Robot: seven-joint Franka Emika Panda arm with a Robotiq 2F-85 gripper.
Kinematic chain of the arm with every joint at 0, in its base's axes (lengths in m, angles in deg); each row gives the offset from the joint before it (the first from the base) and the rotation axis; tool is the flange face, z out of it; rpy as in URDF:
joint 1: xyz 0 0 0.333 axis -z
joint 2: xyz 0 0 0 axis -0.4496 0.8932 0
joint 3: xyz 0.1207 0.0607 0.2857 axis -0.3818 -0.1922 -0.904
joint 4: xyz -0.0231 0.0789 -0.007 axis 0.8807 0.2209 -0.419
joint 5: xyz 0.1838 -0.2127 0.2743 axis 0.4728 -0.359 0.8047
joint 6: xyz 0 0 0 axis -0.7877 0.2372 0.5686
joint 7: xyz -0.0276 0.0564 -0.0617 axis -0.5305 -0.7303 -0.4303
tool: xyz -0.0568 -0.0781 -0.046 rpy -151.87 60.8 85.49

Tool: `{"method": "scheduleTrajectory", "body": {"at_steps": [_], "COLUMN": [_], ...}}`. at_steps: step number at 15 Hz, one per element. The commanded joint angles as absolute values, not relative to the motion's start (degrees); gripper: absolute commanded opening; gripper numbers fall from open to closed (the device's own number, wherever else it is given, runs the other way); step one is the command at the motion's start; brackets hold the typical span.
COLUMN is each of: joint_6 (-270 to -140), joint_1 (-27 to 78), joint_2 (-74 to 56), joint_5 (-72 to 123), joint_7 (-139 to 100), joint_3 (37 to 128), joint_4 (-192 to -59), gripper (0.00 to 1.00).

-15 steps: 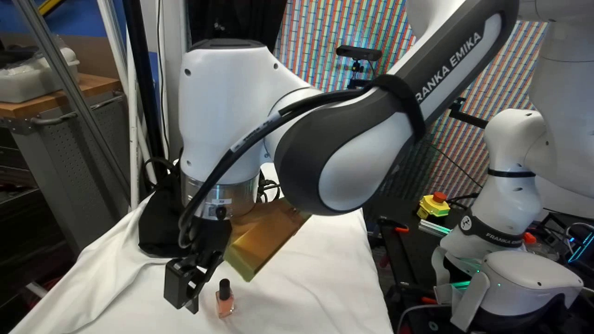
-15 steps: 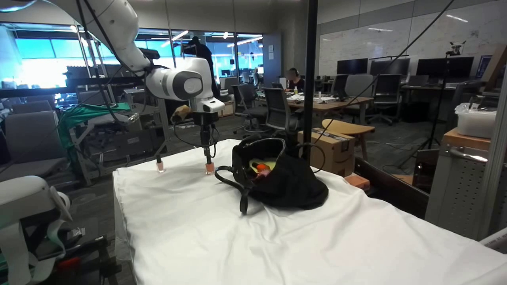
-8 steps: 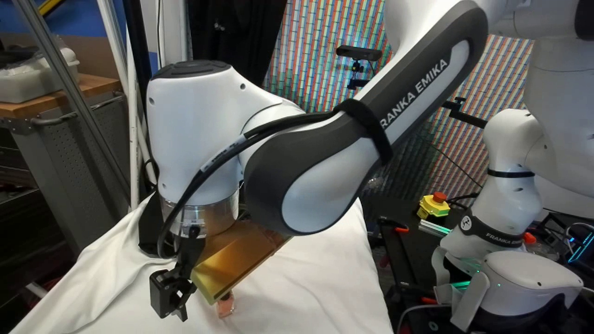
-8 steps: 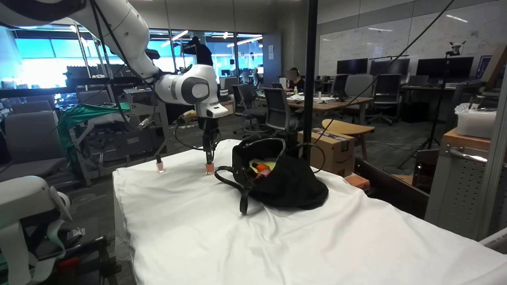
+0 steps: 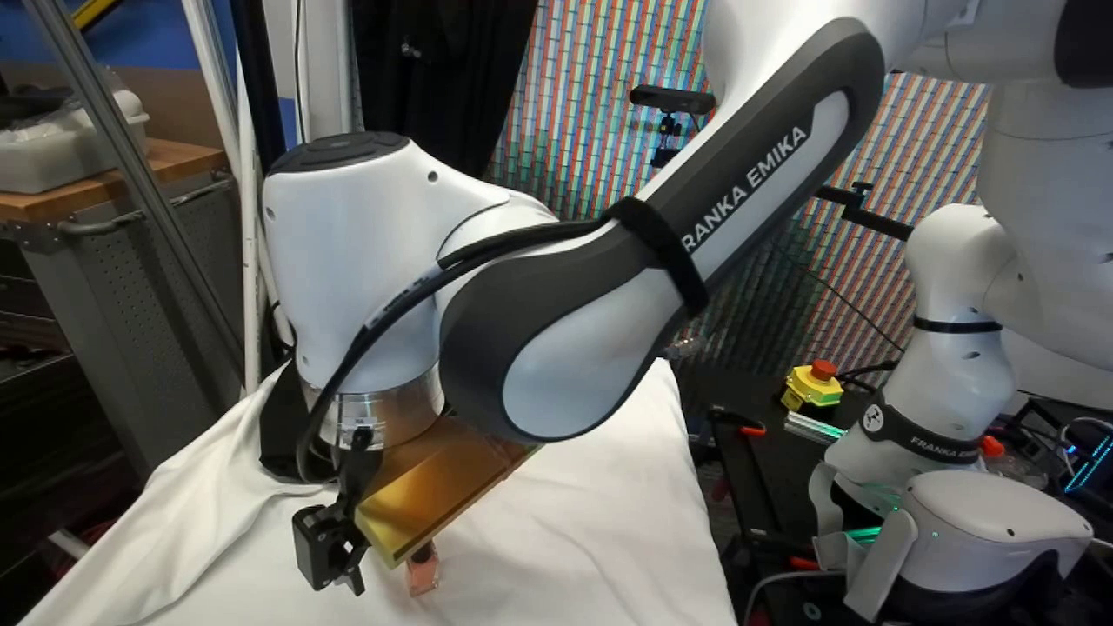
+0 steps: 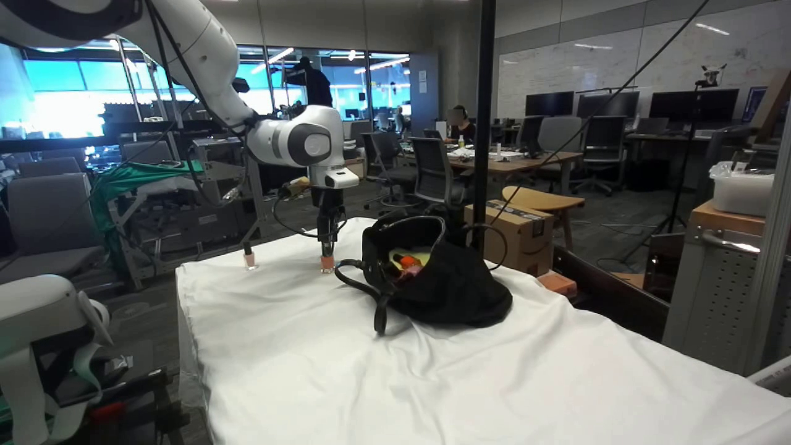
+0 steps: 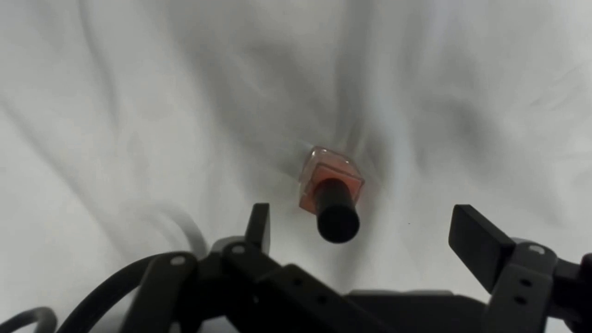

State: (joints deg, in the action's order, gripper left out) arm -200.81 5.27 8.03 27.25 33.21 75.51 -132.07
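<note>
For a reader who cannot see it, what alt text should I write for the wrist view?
A small coral-coloured bottle with a black cap stands on wrinkled white cloth, seen from above. The robot's black hand is open at the bottom of the picture, one finger on each side, with a visible gap to the bottle.

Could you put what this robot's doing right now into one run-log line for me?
gripper: open, holding nothing | nearest: bottle, upright on cloth | also on cloth: other bottle, open bag
</note>
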Motion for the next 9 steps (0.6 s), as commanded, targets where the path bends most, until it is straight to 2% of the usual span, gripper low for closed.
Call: {"method": "scheduleTrajectory", "body": {"at_steps": [1, 9], "joint_6": [-200.9, -204.5], "joint_1": [5.9, 6.6], "joint_2": [8.0, 8.3], "joint_5": [27.8, 27.4], "joint_7": [33.0, 32.3], "joint_3": [75.1, 75.5], "joint_4": [-132.4, -135.5], "gripper": [1.0, 1.0]}}
